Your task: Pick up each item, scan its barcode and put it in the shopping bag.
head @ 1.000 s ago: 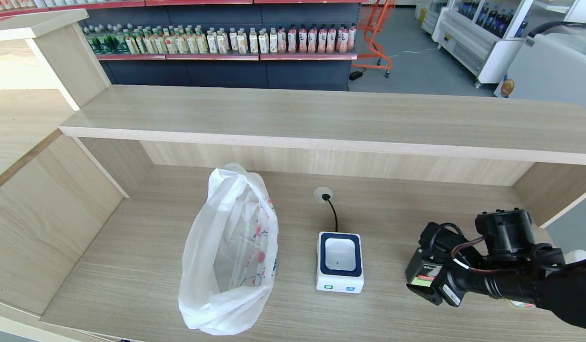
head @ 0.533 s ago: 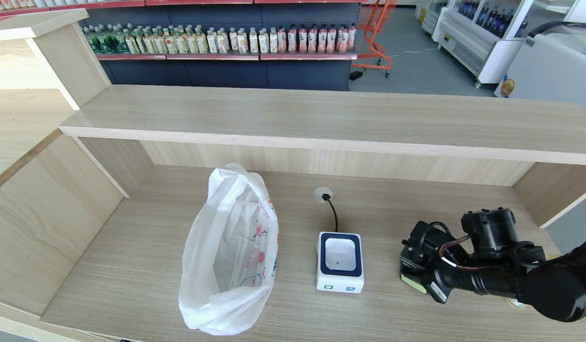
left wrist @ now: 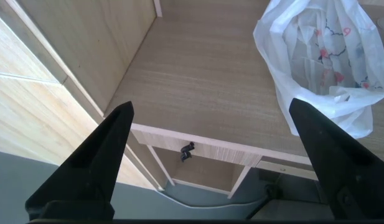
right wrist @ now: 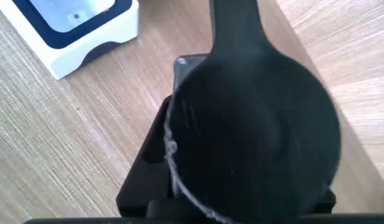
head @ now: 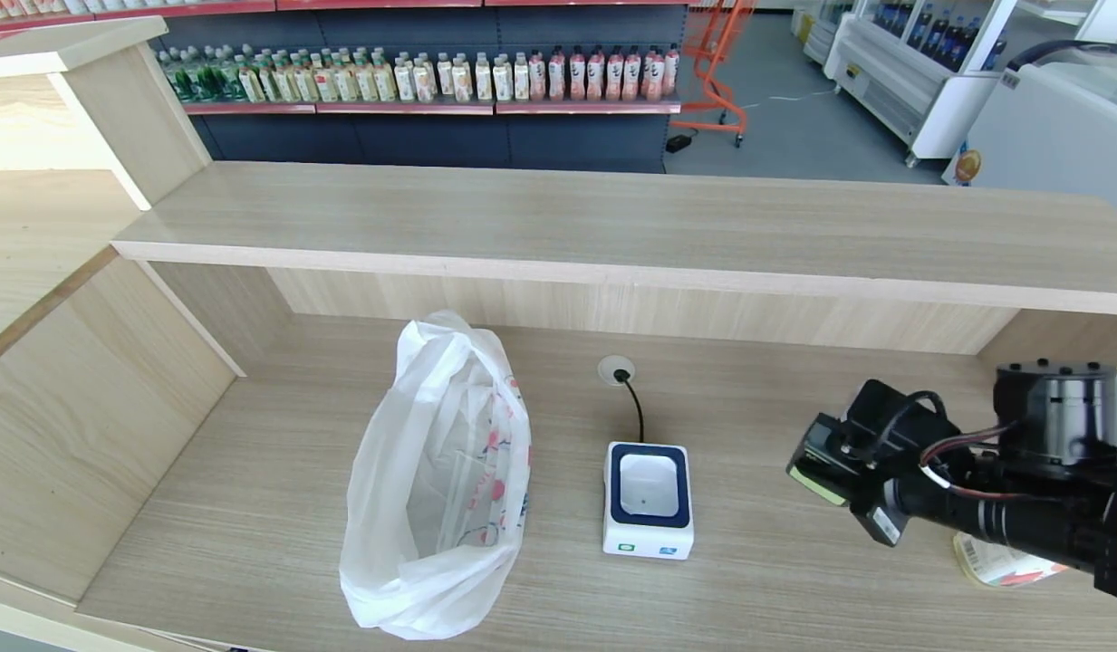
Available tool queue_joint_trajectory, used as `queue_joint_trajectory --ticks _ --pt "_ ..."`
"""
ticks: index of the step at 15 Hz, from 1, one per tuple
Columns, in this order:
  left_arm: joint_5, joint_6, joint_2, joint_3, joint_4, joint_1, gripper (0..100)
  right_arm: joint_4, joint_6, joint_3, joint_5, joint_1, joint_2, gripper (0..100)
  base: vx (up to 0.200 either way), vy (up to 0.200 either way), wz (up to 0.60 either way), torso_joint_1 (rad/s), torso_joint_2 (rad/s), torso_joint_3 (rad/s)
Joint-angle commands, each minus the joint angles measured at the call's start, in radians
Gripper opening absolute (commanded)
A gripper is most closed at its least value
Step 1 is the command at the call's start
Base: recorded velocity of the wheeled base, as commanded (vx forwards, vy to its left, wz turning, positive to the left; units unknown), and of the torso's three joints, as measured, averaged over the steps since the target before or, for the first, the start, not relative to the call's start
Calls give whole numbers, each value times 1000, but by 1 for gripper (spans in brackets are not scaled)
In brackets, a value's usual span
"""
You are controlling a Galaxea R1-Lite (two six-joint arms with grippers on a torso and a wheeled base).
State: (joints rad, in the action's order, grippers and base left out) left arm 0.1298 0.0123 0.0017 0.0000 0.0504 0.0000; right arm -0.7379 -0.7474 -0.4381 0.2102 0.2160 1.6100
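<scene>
My right gripper (head: 819, 473) hangs above the counter to the right of the white and blue barcode scanner (head: 647, 498), shut on a dark item with a yellow-green label (head: 813, 484). In the right wrist view the dark round item (right wrist: 254, 124) covers the fingers, and the scanner (right wrist: 73, 25) lies beyond it. The white plastic shopping bag (head: 440, 480) stands open to the left of the scanner. My left gripper (left wrist: 211, 106) is open and holds nothing, high by the counter's front edge, with the bag (left wrist: 322, 68) ahead of it.
A bottle with a white and red label (head: 1002, 560) lies on the counter under my right arm. The scanner's cable (head: 632, 398) runs to a hole in the counter. A raised wooden ledge (head: 612, 226) and side walls enclose the counter.
The right arm first dropped and slid left toward the scanner, then rose and pulled back right with the item. The bottle beneath it now shows.
</scene>
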Motion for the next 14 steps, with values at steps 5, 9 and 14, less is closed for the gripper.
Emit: queue_joint_trajectory --ticks 5,9,14 --pt "1 0 0 0 0 0 100 -239 -925 68 568 -10 -117 0 0 0 0 0 0 0" --pt "1 0 0 0 0 0 100 15 -1468 76 781 109 -110 0 0 0 0 0 0 0" --pt "1 0 0 0 0 0 100 109 -1797 61 801 201 -41 0 0 0 0 0 0 0"
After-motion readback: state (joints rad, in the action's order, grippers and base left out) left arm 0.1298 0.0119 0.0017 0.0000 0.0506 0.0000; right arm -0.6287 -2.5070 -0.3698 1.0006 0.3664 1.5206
